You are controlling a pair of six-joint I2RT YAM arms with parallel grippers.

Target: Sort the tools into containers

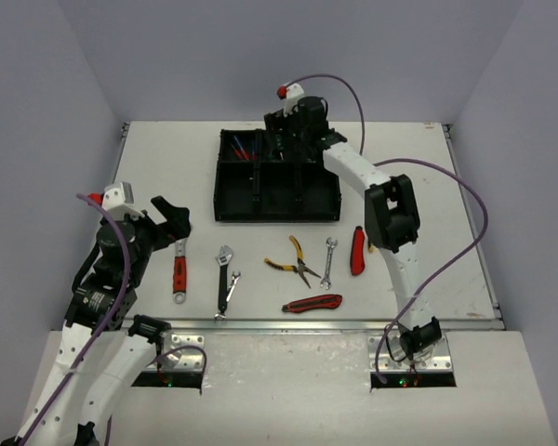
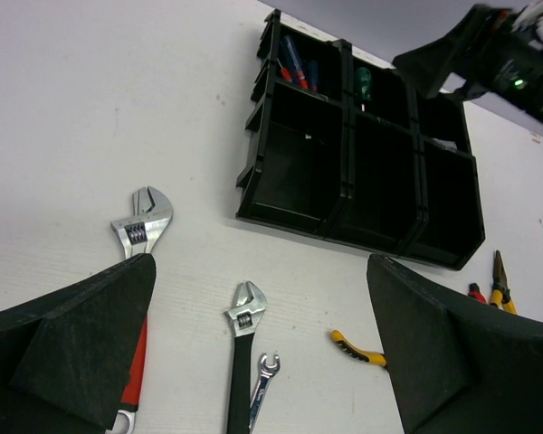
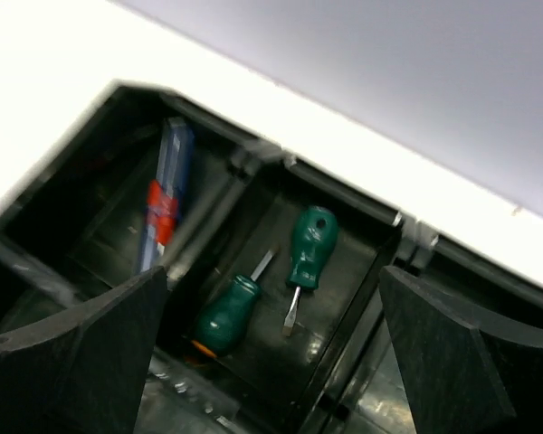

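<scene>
Our right jaws hang wide open, empty, over the tray compartment holding two green screwdrivers. Our left jaws gape, empty, near the red wrench on the table. Pulling out low, we risk clipping a divider and shoving the tray.

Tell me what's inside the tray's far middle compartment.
Two green screwdrivers lie on its floor, seen from the right wrist. Fingers of the right hand cover parts of that floor; from above, the right arm mostly hides it.
</scene>
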